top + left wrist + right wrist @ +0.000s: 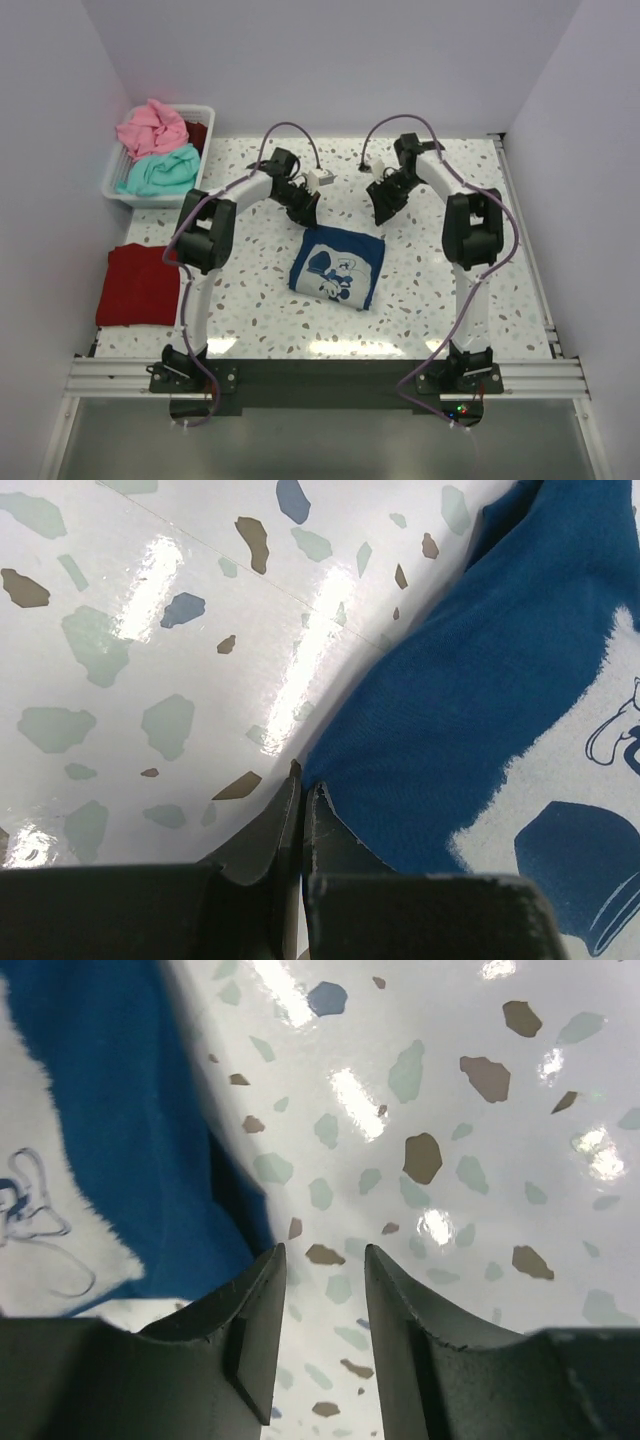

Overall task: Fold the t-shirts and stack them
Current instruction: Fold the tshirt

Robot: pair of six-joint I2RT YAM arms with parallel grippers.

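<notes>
The navy t-shirt (338, 266) lies folded flat mid-table, its white-and-light-blue print facing up. My left gripper (305, 212) is at its far left corner. In the left wrist view the gripper (303, 777) is shut, its tips at the edge of the shirt (470, 690), and no cloth shows between them. My right gripper (385, 212) is just off the far right corner. In the right wrist view it (325, 1252) is open over bare table, with the shirt (120, 1130) to its left. The dark red t-shirt (138, 284) lies folded at the left edge. The pink t-shirt (152, 128) and the teal t-shirt (160, 170) lie bunched in the basket.
The white plastic basket (112, 186) stands at the far left corner. White walls close in the table on the left, back and right. The speckled tabletop (470, 290) shows bare to the right of the navy shirt.
</notes>
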